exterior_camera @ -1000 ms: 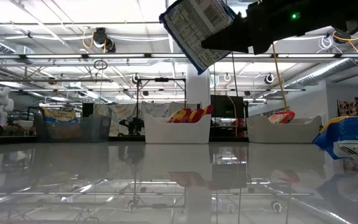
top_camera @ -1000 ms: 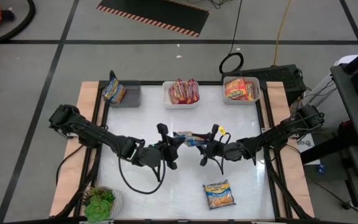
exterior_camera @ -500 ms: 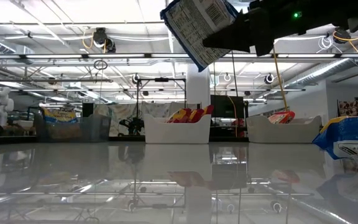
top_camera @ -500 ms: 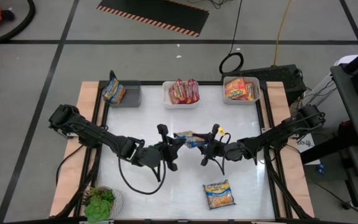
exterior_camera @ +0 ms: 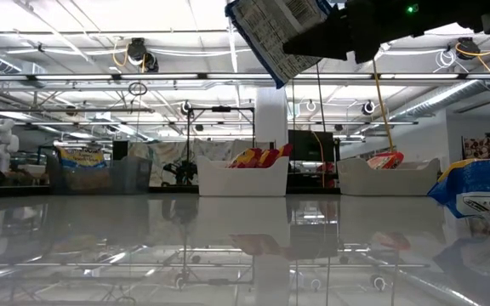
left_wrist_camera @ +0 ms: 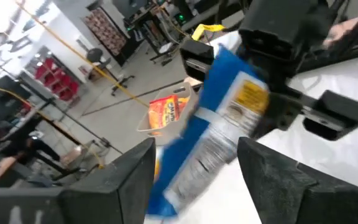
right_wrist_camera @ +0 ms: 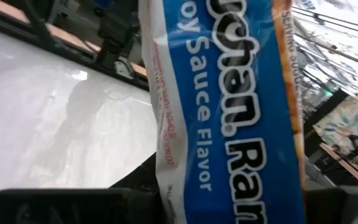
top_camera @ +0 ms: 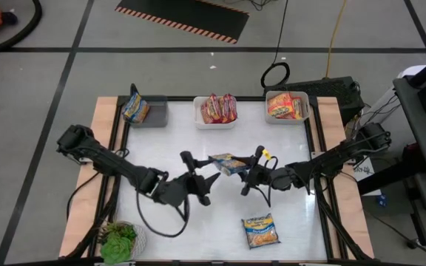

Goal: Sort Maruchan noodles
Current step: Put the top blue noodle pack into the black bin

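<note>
Change: the left tool (top_camera: pixel 211 179) has let go of the blue packet (top_camera: pixel 228 163); a moment ago both tools met at the packet.
Left tool: jaws parted, empty, just beside the packet and not touching it; in its wrist view its two fingers (left_wrist_camera: pixel 127 178) stand apart with the packet beyond them.
Right tool: (top_camera: pixel 247 176) narrow, gripping the blue packet by one end.
Blue packet: held above the middle of the counter (top_camera: pixel 168 140), tilted; the low view shows its barcode side high up (exterior_camera: pixel 269 30); the right wrist view shows its blue front with white lettering (right_wrist_camera: pixel 229 118).
Second blue packet: (top_camera: pixel 261 230) flat on the counter near the front edge, on the right half.
Bins: three along the far edge; left bin (top_camera: pixel 156 113) with blue packets, middle bin (top_camera: pixel 214 121) with red ones, right bin (top_camera: pixel 304 118) with orange ones.
Plant: (top_camera: pixel 118 241) at the counter's near left corner.
</note>
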Available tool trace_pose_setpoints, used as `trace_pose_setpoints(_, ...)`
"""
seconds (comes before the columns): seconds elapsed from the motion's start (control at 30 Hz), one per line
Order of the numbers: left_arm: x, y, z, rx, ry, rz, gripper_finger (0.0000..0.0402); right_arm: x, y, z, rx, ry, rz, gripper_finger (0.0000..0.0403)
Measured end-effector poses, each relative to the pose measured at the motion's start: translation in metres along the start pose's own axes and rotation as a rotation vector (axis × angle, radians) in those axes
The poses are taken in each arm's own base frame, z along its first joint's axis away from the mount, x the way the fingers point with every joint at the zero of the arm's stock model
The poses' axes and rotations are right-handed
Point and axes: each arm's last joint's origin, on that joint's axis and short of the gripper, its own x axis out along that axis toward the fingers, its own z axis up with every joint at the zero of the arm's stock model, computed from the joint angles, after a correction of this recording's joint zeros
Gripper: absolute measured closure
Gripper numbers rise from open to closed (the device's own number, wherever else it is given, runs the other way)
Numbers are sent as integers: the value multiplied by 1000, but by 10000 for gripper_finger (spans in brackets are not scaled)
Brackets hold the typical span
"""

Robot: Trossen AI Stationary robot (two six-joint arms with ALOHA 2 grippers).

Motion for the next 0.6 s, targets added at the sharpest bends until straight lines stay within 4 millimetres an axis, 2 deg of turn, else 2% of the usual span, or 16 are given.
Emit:
trace_pose_setpoints(0.13, -19, 7, 12, -89, -32, 81, 165, -5, -1, 2, -38, 17, -34, 291)
trace_pose_setpoints(0.3, -42, 24, 23, -300, -66, 133, 165, -12, 0, 7, -99, 21, -67, 287)
trace_pose_setpoints(0.43, -53, 35, 25, -502, -76, 122, 165, -19, 4, 10, -163, 20, -70, 291)
trace_pose_setpoints(0.6, -72, 42, 26, -599, -76, 57, 165, -27, 11, 14, -224, -3, -48, 289)
